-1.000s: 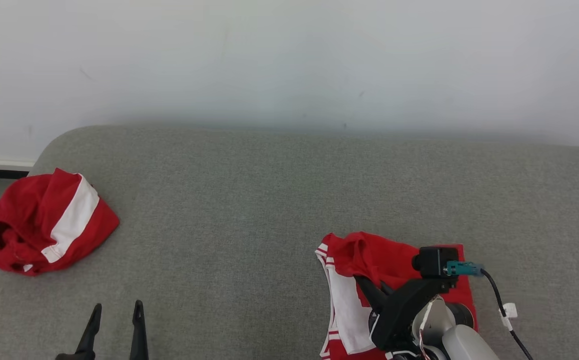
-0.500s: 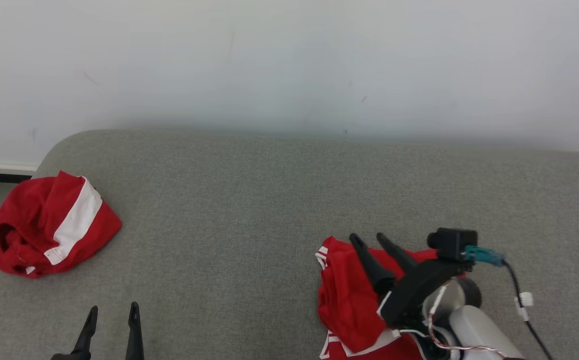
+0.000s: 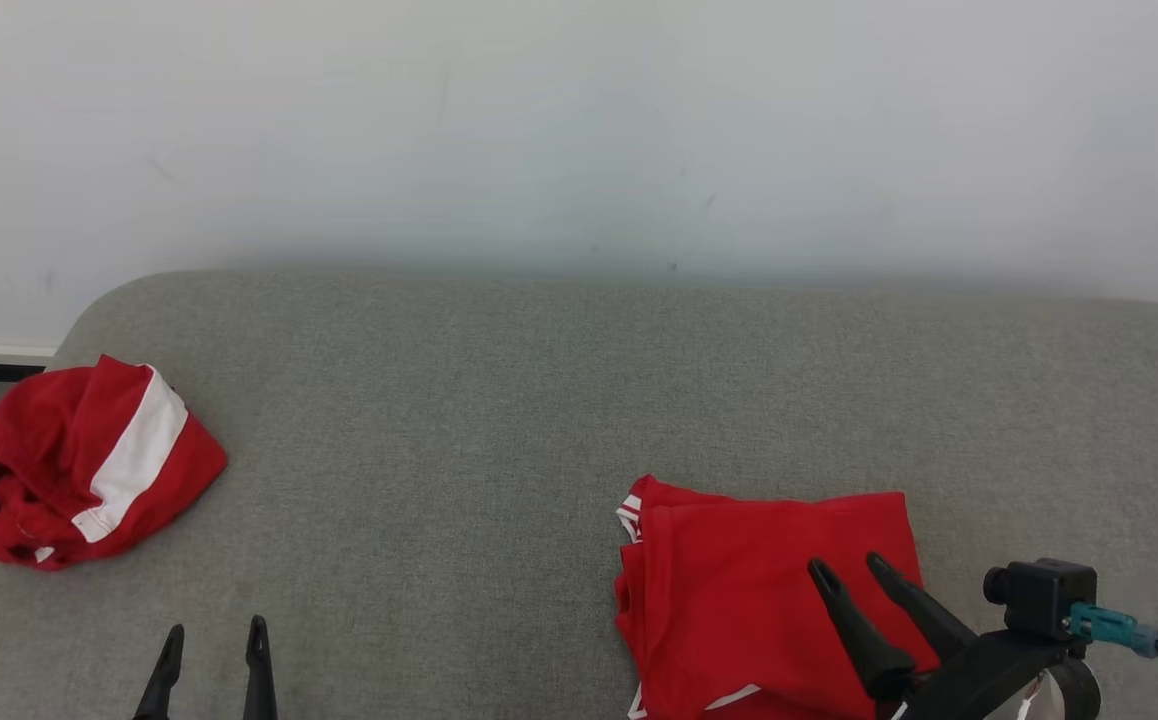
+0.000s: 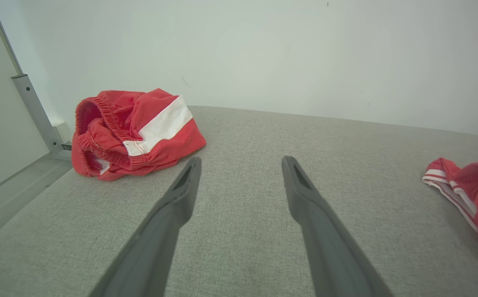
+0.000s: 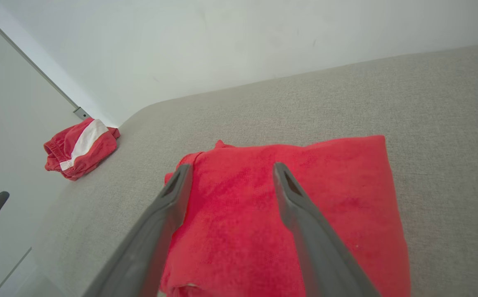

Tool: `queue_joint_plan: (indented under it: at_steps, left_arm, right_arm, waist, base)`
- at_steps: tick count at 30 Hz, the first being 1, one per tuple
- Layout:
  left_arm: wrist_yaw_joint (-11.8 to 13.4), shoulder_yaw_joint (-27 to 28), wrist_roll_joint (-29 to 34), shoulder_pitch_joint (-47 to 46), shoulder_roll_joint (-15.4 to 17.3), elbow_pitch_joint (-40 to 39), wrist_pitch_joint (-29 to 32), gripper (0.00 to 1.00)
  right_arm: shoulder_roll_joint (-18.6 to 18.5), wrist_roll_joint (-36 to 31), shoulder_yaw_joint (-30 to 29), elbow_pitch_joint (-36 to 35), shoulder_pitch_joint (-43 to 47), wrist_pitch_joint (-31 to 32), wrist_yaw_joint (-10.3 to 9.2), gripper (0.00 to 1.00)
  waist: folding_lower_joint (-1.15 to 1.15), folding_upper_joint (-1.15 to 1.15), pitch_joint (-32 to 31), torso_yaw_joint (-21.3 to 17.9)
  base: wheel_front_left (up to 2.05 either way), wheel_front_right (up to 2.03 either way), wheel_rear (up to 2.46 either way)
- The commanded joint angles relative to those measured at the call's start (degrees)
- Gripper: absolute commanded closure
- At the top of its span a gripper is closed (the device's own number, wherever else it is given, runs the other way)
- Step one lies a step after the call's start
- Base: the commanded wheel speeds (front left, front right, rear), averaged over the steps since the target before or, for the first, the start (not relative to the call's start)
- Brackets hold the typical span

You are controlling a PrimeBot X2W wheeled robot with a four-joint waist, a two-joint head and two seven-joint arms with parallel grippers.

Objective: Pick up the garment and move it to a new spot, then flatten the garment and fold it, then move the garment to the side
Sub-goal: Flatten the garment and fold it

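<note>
White wall backs a grey fabric-covered worktop, and the thing to steer by is the folded red garment, which lies as a fairly tidy rectangle with a thin white trim showing at its left edge.

A second ago the right pincer was clamped on this cloth, with a broad white panel still turned up and a loose flap bunched behind it. Now the flap is laid over, that panel is hidden, and the pincer has let go. Its two fingers stand wide apart above the garment's near right part, holding nothing (whether the tips brush the cloth I cannot tell). It has also drawn back toward the garment's near right corner.

Well to the left of the garment and nearer the robot, the left pincer hangs with its jaws spread, empty. Further left of the garment, at the worktop's edge, sits a crumpled red-and-white bundle, untouched.

By my reading the fold is finished. What remains is a fresh grasp on the stacked layers and a shift of the garment to the side. A grip on the top layer alone would likely undo the fold.
</note>
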Motion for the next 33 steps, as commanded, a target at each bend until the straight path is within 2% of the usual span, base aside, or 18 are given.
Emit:
queue_joint_plan:
  at_steps: [1,7,16,20,27,33]
  left_arm:
    - [-0.29,0.21,0.36,0.47,-0.14,-0.22,-0.18,0.00]
    - [-0.39,0.36,0.86,0.03,-0.16,-0.16,-0.18,0.00]
    - [-0.39,1.23,1.42,1.07,-0.34,-1.00,-0.18,0.00]
    - [-0.45,1.54,1.83,1.58,-0.25,-1.80,-0.18,0.00]
    - [-0.71,0.97,3.00,2.53,0.36,-3.23,-0.18,0.00]
    - [-1.05,-0.22,3.66,3.17,0.45,-3.27,-0.18,0.00]
  right_arm:
    - [0.39,-0.37,-0.16,-0.48,0.51,-0.09,-0.10,0.00]
    - [1.93,-3.70,-1.47,-2.63,3.33,-3.13,-0.10,0.00]
    - [5.48,-9.98,-7.19,0.26,4.50,-17.68,-0.10,0.00]
    - [5.03,-14.17,-9.37,2.07,5.01,-22.36,-0.11,0.00]
    - [9.01,-18.02,-14.71,4.06,6.74,-24.97,-0.11,0.00]
    - [10.51,-20.39,-13.98,5.59,7.90,-25.26,-0.10,0.00]
  waist:
    - [0.00,0.00,0.11,-0.14]
    - [0.00,0.00,0.33,-0.12]
    - [0.00,0.00,-0.44,-1.03]
    - [0.00,0.00,-0.82,-1.61]
    - [0.00,0.00,-1.67,-2.81]
    - [0.00,0.00,-2.34,-3.77]
  base:
    - [0.00,0.00,0.00]
    - [0.00,0.00,0.00]
    - [0.00,0.00,0.00]
    - [0.00,0.00,0.00]
    - [0.00,0.00,0.00]
    - [0.00,0.00,0.00]
